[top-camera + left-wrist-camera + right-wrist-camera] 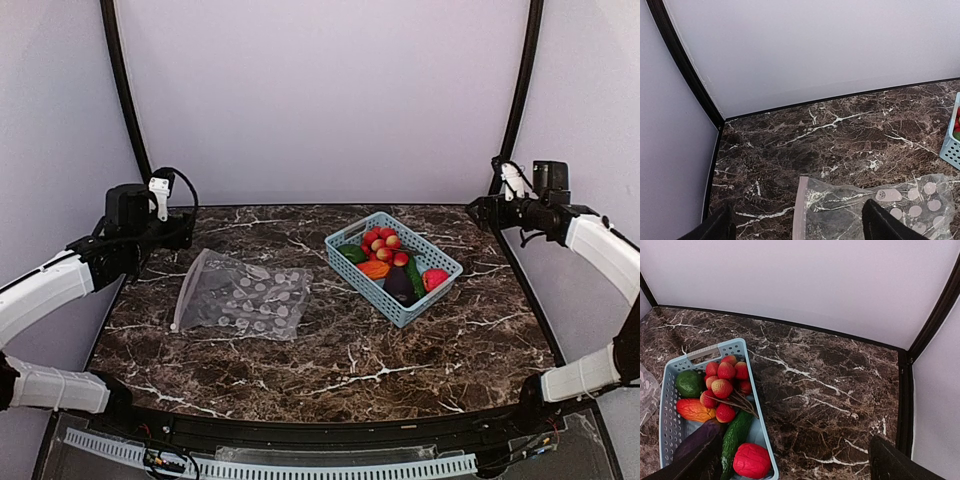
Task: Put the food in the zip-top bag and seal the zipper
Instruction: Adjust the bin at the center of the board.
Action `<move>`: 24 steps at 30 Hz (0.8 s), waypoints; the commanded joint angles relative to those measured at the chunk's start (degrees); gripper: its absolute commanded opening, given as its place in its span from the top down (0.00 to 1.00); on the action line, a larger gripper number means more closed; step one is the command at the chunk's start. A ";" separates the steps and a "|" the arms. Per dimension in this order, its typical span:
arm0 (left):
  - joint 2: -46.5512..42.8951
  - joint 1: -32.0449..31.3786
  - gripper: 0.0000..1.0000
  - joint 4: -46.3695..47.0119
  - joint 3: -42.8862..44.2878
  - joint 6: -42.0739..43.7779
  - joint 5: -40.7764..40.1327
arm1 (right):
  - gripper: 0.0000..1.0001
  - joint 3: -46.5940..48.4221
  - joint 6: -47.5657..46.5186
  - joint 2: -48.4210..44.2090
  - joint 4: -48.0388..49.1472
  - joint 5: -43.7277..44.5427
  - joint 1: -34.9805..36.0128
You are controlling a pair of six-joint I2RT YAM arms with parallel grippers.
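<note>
Left jaws spread wide and empty at the bottom of my left wrist view. Zip-top bag (855, 200) lies flat on the table (815, 145) between them, clear with white dots, with the zipper (800, 210) along its left edge. Right jaws are wide too, holding nothing. Food (722, 390) sits in the blue basket (670, 390), lower left of the right wrist view.

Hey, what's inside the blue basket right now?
The basket holds a cluster of red-yellow balls, a round green fruit, a mango, an eggplant, a long green vegetable and a strawberry. Anything beneath them is hidden.
</note>
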 commanded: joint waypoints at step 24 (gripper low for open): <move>9.84 3.15 0.18 -8.87 1.16 -6.30 15.96 | 0.26 6.71 -17.27 12.77 -12.23 -11.17 26.81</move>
